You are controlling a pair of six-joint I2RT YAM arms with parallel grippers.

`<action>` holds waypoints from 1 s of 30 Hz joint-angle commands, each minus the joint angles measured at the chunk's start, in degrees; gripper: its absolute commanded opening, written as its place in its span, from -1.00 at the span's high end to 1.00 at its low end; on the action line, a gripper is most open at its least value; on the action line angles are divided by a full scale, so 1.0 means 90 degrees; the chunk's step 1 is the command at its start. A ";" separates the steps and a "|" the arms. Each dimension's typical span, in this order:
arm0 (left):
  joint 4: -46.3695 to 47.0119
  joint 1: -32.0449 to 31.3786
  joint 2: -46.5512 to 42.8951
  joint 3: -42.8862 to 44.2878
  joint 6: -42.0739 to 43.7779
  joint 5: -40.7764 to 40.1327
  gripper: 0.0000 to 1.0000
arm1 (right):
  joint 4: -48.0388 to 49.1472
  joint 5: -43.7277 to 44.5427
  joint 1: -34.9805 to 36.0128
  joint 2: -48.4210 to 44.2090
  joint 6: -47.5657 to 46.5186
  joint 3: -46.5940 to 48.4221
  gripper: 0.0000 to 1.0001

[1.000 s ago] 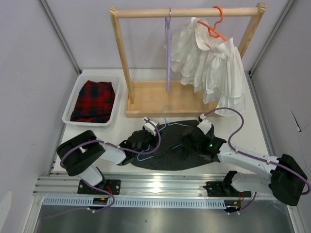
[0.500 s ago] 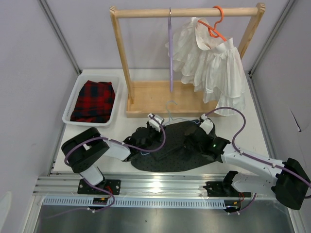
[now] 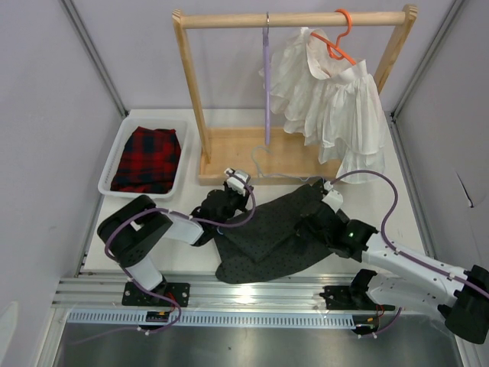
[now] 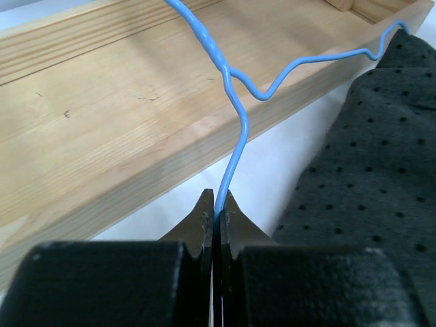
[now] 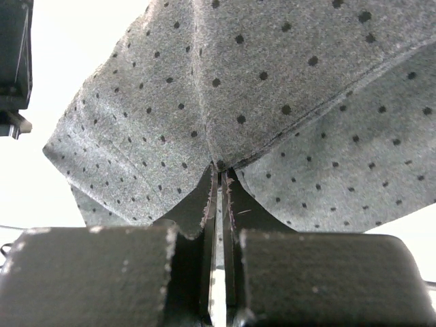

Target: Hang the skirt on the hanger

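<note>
The dark dotted skirt (image 3: 263, 237) hangs lifted between my two grippers over the table's front, draping down to the left. The pale blue wire hanger (image 3: 263, 162) runs along the skirt's top edge, its hook over the wooden rack base. My left gripper (image 3: 228, 200) is shut on the hanger's wire (image 4: 235, 146) just below its twisted neck, with the skirt (image 4: 371, 170) to its right. My right gripper (image 3: 312, 222) is shut on a pinched fold of the skirt (image 5: 238, 88) at its fingertips (image 5: 221, 170).
A wooden clothes rack (image 3: 294, 19) stands behind, its base (image 4: 102, 136) close ahead of the left gripper. A lilac hanger (image 3: 266, 76) and an orange hanger (image 3: 336, 38) with a white ruffled garment (image 3: 328, 92) hang on it. A white bin (image 3: 114, 164) holds a plaid garment (image 3: 147, 159).
The left gripper has moved toward the rack. The skirt, flat on the table before, is now raised and draped, and the hanger's hook has moved further over the rack base.
</note>
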 commanded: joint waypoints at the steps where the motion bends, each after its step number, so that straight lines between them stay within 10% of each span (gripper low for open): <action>1: 0.0553 0.0257 -0.0067 0.0216 0.0036 0.0215 1.00 | -0.0427 0.0058 0.0042 -0.0354 -0.0063 0.0104 1.00; 30: -0.2649 0.0053 -0.4109 0.0655 0.0358 0.0411 1.00 | -0.0086 -0.0235 0.0237 -0.0648 -0.0619 -0.0072 1.00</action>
